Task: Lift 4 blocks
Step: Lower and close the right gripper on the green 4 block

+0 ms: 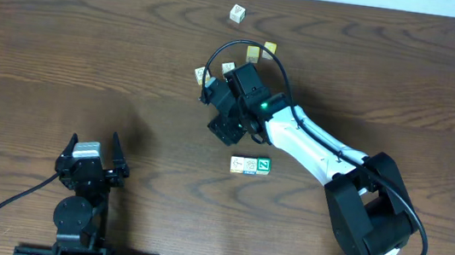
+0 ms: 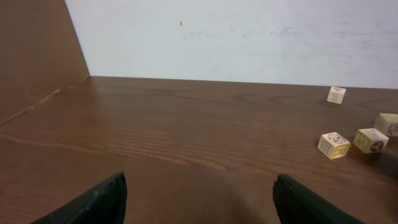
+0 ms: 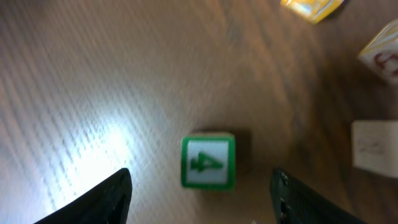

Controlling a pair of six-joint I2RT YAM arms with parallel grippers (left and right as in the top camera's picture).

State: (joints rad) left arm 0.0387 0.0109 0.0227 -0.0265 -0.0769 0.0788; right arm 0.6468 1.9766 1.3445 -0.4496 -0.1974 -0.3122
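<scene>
A green-edged block with a white face and a green "4" sits on the table between the open fingers of my right gripper, touching neither. From overhead, the right gripper hangs over that spot and hides the block. A short row of blocks lies just below it, pale cream on the left and a green "N" block on the right. My left gripper stands open and empty at the near left, far from all blocks; the left wrist view shows its gripper over bare wood.
Two yellow cubes and two pale cubes lie behind the right gripper. A white cube sits near the far edge. A black cable loops above the right wrist.
</scene>
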